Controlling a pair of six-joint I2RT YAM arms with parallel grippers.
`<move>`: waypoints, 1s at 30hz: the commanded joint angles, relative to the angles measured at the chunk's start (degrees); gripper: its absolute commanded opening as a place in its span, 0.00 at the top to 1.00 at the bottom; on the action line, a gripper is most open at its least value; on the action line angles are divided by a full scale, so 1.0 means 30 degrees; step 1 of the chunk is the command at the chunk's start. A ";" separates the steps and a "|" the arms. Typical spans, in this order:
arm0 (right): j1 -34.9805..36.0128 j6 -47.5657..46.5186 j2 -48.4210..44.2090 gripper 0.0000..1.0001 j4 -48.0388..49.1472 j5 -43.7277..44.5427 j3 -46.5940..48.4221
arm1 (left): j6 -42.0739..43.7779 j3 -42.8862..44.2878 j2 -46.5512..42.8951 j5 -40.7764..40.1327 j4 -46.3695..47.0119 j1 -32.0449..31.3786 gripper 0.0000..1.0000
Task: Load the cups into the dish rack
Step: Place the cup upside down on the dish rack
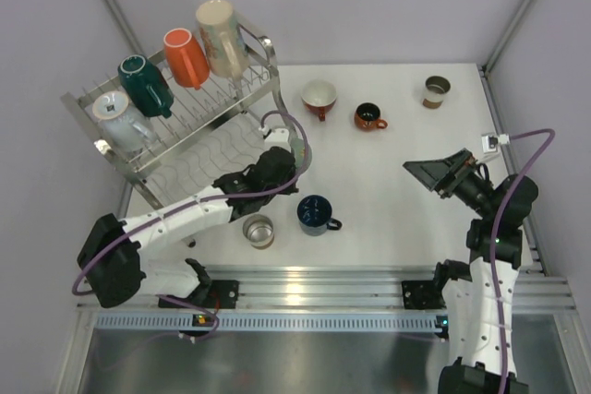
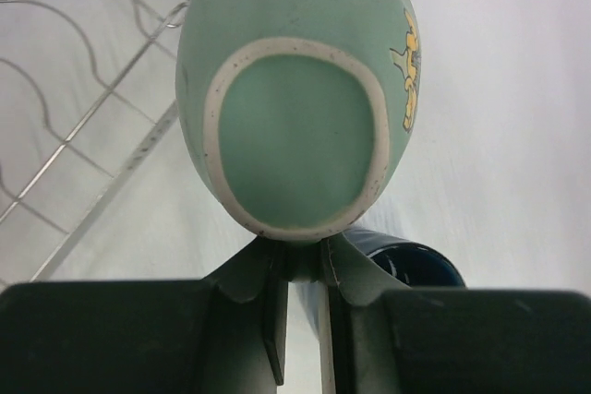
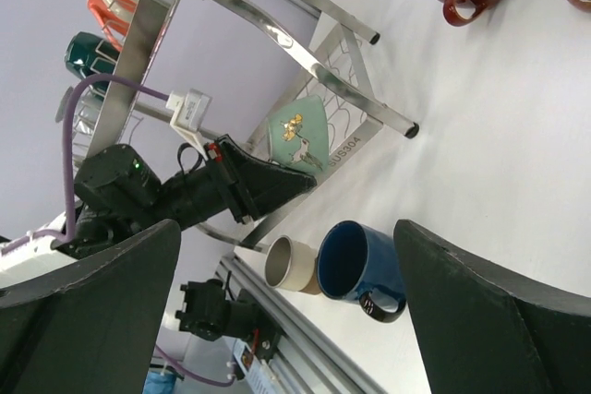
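- At the right end of the dish rack (image 1: 208, 149), by its lower tier, the left gripper (image 2: 300, 248) is clamped on the mint cup (image 2: 295, 89). Its two fingers pinch the handle of the cup between them.
- The mint cup is off the table (image 1: 397, 228) and tipped over. From these views I cannot tell if it touches the rack wires.
- On the upper tier of the rack four cups lean in one row: a pale blue cup (image 1: 120, 117), a dark teal cup (image 1: 146, 85), an orange cup (image 1: 186, 57) and a tall beige cup (image 1: 220, 37).
- On the table, a navy mug (image 1: 317, 214) and a grey cup (image 1: 259, 231) stand just beside each other, near the left arm.
- Farther back stand a red cup (image 1: 319, 97) and a small brown cup (image 1: 369, 117).
- The right gripper (image 1: 434, 171) is above the right side of the table, with its jaws spread wide apart and nothing between them.
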 commanded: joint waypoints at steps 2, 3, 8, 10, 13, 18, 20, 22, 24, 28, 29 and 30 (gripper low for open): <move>0.0202 -0.0908 -0.0365 0.01 -0.0669 0.0277 0.1114 | -0.0108 -0.0135 -0.0798 -0.1044 -0.0210 0.0953 1.00; 0.0231 -0.1055 -0.0365 0.01 -0.0816 0.0307 0.1173 | -0.0224 -0.0165 -0.0797 -0.1044 -0.0270 0.1072 1.00; 0.0378 -0.1788 -0.0453 0.01 -0.1520 0.0453 0.1495 | -0.0255 -0.0194 -0.0592 -0.1600 -0.0973 0.1832 1.00; 0.0436 -0.2021 -0.0482 0.01 -0.1726 0.0512 0.1554 | -0.0050 -0.0224 -0.0622 -0.1922 -0.1061 0.2097 1.00; 0.0466 -0.2169 -0.0540 0.01 -0.1872 0.0570 0.1584 | 0.0301 -0.0107 -0.0446 -0.1952 -0.1237 0.2654 1.00; 0.0495 -0.2404 -0.0541 0.01 -0.2107 0.0658 0.1642 | 0.0477 -0.0048 -0.0153 -0.1719 -0.1238 0.3591 1.00; 0.0495 -0.2579 -0.0541 0.01 -0.2340 0.0717 0.1759 | 0.0536 0.0069 0.0256 -0.1601 -0.1325 0.3884 1.00; 0.0495 -0.2783 -0.0599 0.01 -0.2487 0.0805 0.1876 | 0.0566 0.0157 0.0462 -0.1513 -0.1442 0.4061 1.00; 0.0524 -0.2960 -0.0599 0.01 -0.2780 0.0892 0.1964 | 0.0536 0.0157 0.0755 -0.1279 -0.1443 0.4324 1.00; 0.0554 -0.3253 -0.0570 0.01 -0.2985 0.0951 0.2023 | 0.0565 0.0215 0.1165 -0.1044 -0.1472 0.4763 1.00; 0.0583 -0.3282 -0.0599 0.01 -0.3015 0.0980 0.2023 | 0.0537 0.0245 0.1282 -0.1015 -0.1472 0.4881 1.00; 0.0583 -0.3399 -0.0628 0.01 -0.3131 0.0981 0.2052 | 0.0652 0.0303 0.1428 -0.0957 -0.1443 0.4969 1.00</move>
